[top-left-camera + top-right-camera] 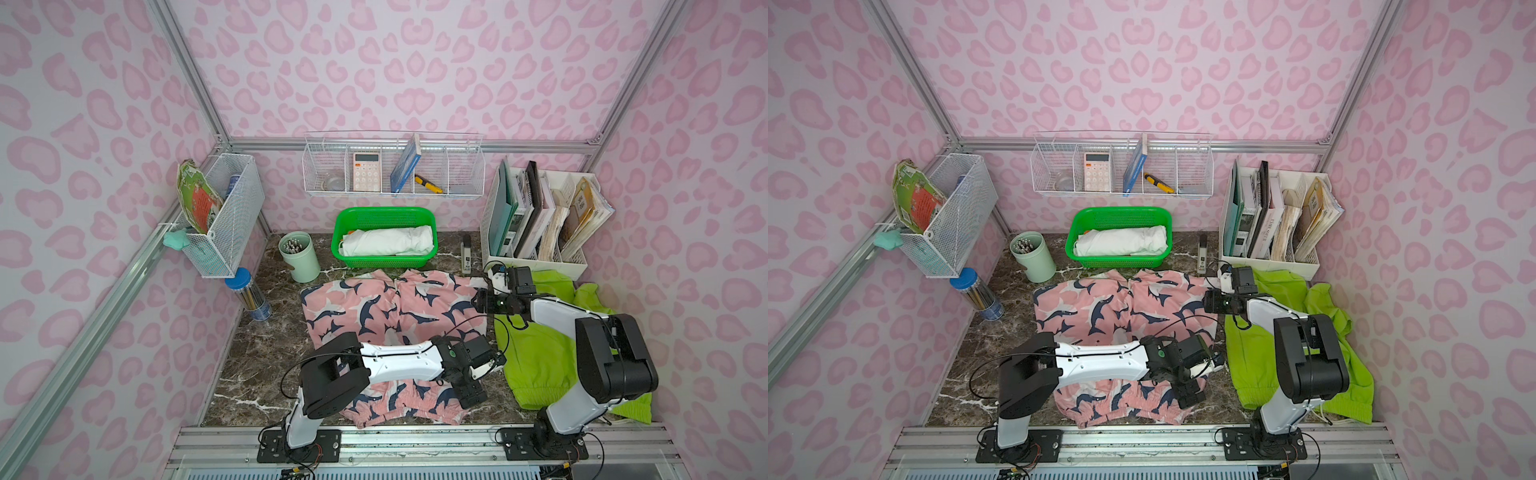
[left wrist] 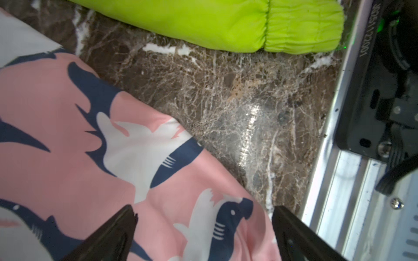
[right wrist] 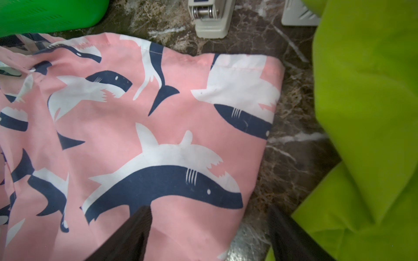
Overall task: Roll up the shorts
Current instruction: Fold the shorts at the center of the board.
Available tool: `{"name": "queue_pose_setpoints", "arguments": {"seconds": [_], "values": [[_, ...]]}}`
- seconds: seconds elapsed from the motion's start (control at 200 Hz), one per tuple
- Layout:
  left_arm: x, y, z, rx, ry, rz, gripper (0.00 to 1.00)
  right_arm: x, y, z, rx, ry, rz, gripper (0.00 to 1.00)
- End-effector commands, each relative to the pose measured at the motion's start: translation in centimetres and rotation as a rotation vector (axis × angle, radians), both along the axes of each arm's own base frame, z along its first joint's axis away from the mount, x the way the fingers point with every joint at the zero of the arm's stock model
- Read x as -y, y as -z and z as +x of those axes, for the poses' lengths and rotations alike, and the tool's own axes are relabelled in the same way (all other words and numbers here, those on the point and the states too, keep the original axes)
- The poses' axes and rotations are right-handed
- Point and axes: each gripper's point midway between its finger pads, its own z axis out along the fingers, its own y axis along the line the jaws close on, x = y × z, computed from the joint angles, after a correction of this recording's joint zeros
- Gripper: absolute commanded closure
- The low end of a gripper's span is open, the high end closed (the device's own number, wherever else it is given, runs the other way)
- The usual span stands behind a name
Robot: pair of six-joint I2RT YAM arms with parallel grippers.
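Left tool [image 2: 203,213] gapes wide, holding nothing, over the pink shorts [image 1: 386,311] near their waistband edge; right tool [image 3: 209,211] (slightly less spread, empty) hovers over a leg hem. Lime shorts [image 1: 540,361] lie crumpled beside, on the counter [image 1: 266,345].

The left arm [image 1: 399,361] rises from the near edge, bends at a raised left elbow [image 1: 332,370] and runs its white forearm rightward, low and nearly level. The left gripper [image 2: 204,209] tips down toward the near side. Its black fingers [image 2: 113,237] stand wide apart with nothing clamped between them. The right arm [image 1: 557,309] climbs from the near right to a high right elbow [image 1: 615,361], then reaches far and left. The right gripper [image 3: 209,209] points left, its fingertips [image 3: 126,237] likewise spread wide and empty.
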Motion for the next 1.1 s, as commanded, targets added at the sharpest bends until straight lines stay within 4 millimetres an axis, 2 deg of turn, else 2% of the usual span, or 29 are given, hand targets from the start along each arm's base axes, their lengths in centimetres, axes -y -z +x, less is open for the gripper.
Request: {"name": "queue_pose_setpoints", "arguments": {"seconds": [0.0, 0.15, 0.275, 0.345, 0.365, 0.5, 0.61, 0.675, 0.735, 0.805, 0.845, 0.91, 0.955, 1.04, 1.1], "values": [[0.4, 0.3, -0.6, -0.02, 0.032, 0.006, 0.01, -0.5, 0.2, -0.3, -0.008, -0.002, 0.031, 0.17], [0.7, 0.8, -0.7, -0.033, 0.031, 0.005, 0.02, -1.4, 0.3, -0.5, -0.015, -0.023, 0.033, 0.17], [0.7, 1.4, -0.8, -0.041, 0.034, 0.017, 0.05, -1.5, 1.3, -0.6, -0.043, -0.021, 0.018, 0.18], [0.6, 2.1, -0.9, -0.056, 0.035, 0.041, 0.1, -1.5, 1.5, -0.7, -0.051, -0.026, 0.012, 0.17], [1.3, 1.4, -0.7, -0.054, 0.035, 0.024, 0.11, -1.5, 1.7, -0.7, -0.056, -0.027, 0.007, 0.17], [1.5, 2.1, -0.9, -0.115, 0.04, 0.062, 0.21, -1.3, 2.8, -1.0, -0.088, -0.023, -0.011, 0.19], [1.5, 2.1, -0.8, -0.144, 0.036, 0.064, 0.35, -1.3, 3.4, -1.3, -0.105, -0.023, -0.01, 0.25], [1.5, 2.1, -0.8, -0.148, 0.035, 0.063, 0.44, -1.3, 3.5, -1.3, -0.104, -0.024, -0.007, 0.31], [1.5, 2.1, -0.7, -0.153, 0.032, 0.062, 0.61, -1.2, 3.4, -1.4, -0.098, -0.019, -0.009, 0.37], [1.4, 2.1, -0.5, -0.157, 0.026, 0.062, 0.85, -1.1, 3.3, -1.3, -0.091, -0.016, -0.01, 0.45], [1.4, 2.1, -0.5, -0.159, 0.021, 0.063, 0.93, -1.1, 3.3, -1.3, -0.09, -0.017, -0.007, 0.51], [1.3, 2.1, -0.4, -0.161, 0.016, 0.063, 1.0, -1.2, 3.3, -1.2, -0.088, -0.015, -0.003, 0.61], [1.3, 2.1, -0.3, -0.162, 0.013, 0.062, 1.0, -1.1, 3.3, -1.1, -0.086, -0.009, 0.0, 0.71], [1.3, 1.8, 0.1, -0.154, 0.002, 0.059, 1.0, -0.9, 2.7, -0.9, -0.065, 0.012, 0.01, 1.0], [1.5, 1.1, 0.5, -0.123, -0.007, 0.057, 1.0, -0.7, 1.8, -0.6, -0.033, 0.031, 0.022, 1.0]]}}
